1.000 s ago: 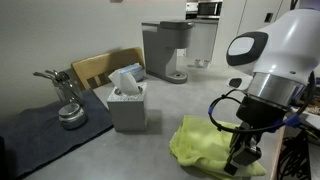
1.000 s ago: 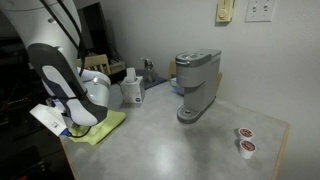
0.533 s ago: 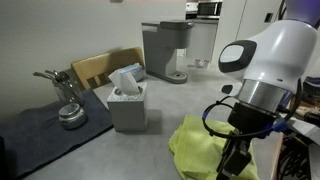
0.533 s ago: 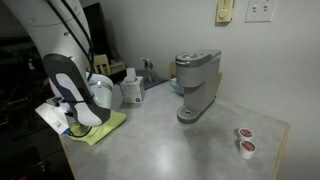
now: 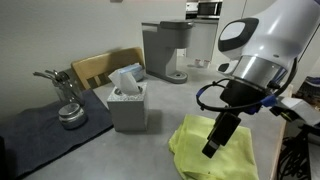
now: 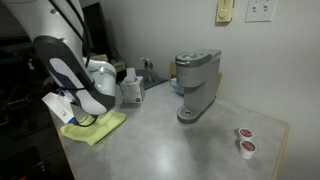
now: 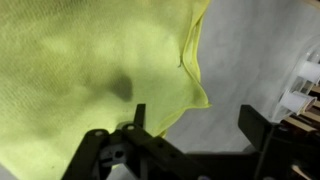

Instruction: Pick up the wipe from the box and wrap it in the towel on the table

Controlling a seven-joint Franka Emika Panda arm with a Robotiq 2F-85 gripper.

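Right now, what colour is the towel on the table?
Plain yellow-green towel, no pattern visible; it shows best in the wrist view.

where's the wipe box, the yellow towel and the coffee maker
wipe box (image 5: 127, 112), in an exterior view, on its grey front wall
yellow towel (image 5: 190, 142), in an exterior view, on bare crumpled cloth toward the box side
coffee maker (image 6: 197, 85), in an exterior view, on the middle of its body

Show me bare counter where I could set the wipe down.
Bare counter lies between the towel, the coffee maker and the pods. A narrower strip separates the tissue box from the towel. Crowded: the dark mat beside the box.
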